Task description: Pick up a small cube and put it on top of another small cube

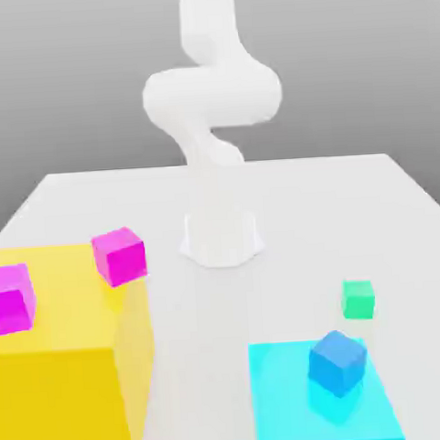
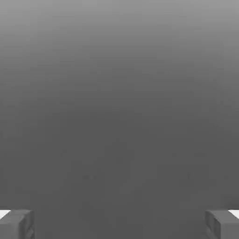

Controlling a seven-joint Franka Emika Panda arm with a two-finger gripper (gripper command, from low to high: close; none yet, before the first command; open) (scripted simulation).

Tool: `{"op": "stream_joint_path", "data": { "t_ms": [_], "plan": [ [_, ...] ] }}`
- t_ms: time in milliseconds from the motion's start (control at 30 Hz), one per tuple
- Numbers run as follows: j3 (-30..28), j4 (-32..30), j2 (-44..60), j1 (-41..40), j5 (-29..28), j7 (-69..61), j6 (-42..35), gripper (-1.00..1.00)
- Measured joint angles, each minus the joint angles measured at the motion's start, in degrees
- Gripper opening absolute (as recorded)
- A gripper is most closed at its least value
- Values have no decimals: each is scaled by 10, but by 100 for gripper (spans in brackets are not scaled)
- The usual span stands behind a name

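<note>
A small green cube [image 1: 358, 299] rests on the white table toward the exterior view's right, just behind a cyan pad [image 1: 281, 412]. The white arm [image 1: 211, 96] rises from its base at the table's middle and bends up out of the exterior view. In the hand view my gripper [image 2: 119, 224] is open, its two grey fingertips [image 2: 16, 224] spread wide apart with nothing between them and only a plain grey background beyond.
A blue cube [image 1: 338, 361] sits on the cyan pad at the front right. A tall yellow block [image 1: 68, 379] at the front left carries two magenta cubes, one [image 1: 120, 255] at its back corner and one [image 1: 10, 299] near its left side.
</note>
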Motion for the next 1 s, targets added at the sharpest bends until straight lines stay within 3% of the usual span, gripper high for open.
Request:
{"op": "stream_joint_path", "data": {
  "t_ms": [500,567,600,667,767,833,867,1000],
  "plan": [
    [238,-267,271,107,104,281,229,0],
    [283,-308,328,118,99,344,272,0],
    [297,-322,370,119,65,393,303,0],
    [267,-327,432,144,-23,473,348,0],
    [134,-317,501,247,-142,564,400,0],
    [37,-309,542,337,-173,589,434,0],
    [-1,-306,560,375,-176,592,449,-100],
    [-1,-306,560,375,-177,593,450,-100]
  ]
}}
